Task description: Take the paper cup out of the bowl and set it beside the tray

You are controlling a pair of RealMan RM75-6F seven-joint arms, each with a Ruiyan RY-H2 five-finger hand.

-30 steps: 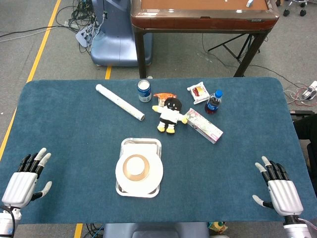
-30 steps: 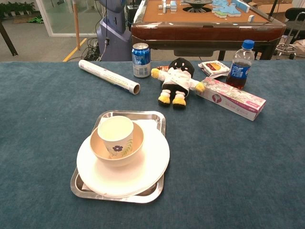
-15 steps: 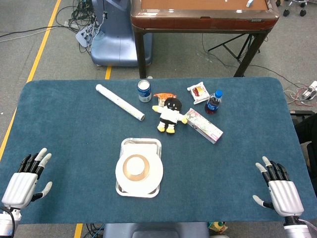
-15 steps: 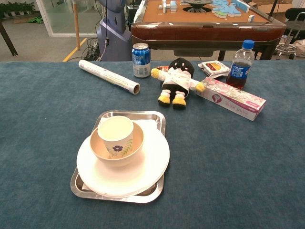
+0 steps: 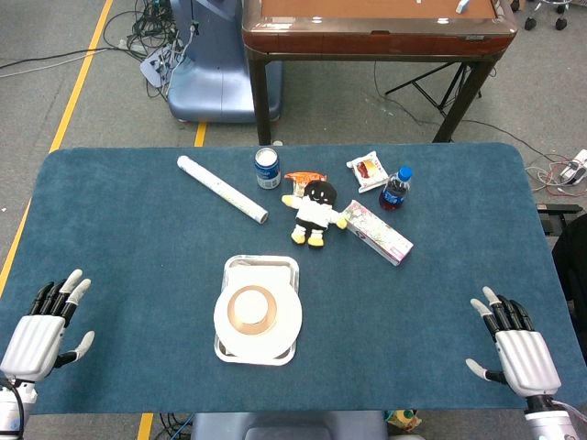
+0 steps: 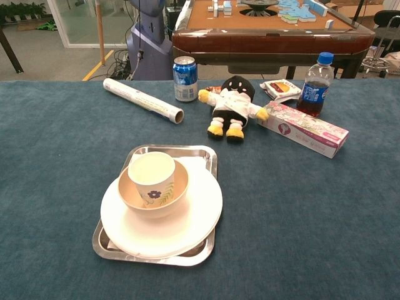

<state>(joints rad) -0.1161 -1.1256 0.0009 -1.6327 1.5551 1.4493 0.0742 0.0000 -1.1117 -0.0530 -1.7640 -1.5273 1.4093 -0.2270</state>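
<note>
The surface (image 5: 138,229) is carrying every item and is lying under a blue carpet-like cover. The tray (image 6: 139,154), a metal rectangle, is sitting near the front centre of the surface. A white plate (image 6: 194,219) is resting on the tray and is spanning its width. A tan bowl (image 6: 170,199) is sitting on the plate, toward its left rear part. The paper cup (image 6: 152,177) is standing upright inside the bowl, its rim rising above the bowl's rim and a small flower print facing the chest camera.

Along the far side of the surface, the following items are lying or standing:
- A pink carton (image 6: 303,129) is lying flat at an angle, just beside the toy.
- A paper roll (image 6: 142,100) is lying diagonally at the left.
- A plush toy (image 6: 234,103) is lying face up between the can and the carton.
- A cola bottle (image 6: 314,84) with a blue cap is standing upright behind the carton.
- A blue can (image 6: 185,79) is standing upright beside the roll's end.
- A snack packet (image 6: 279,88) is lying left of the bottle.

The left hand (image 5: 39,332) is hovering at the front left corner, fingers spread wide and holding nothing. The right hand (image 5: 515,345) is hovering at the front right corner, likewise spread and holding nothing. Both hands are well apart from the tray and are showing only in the head view.
</note>
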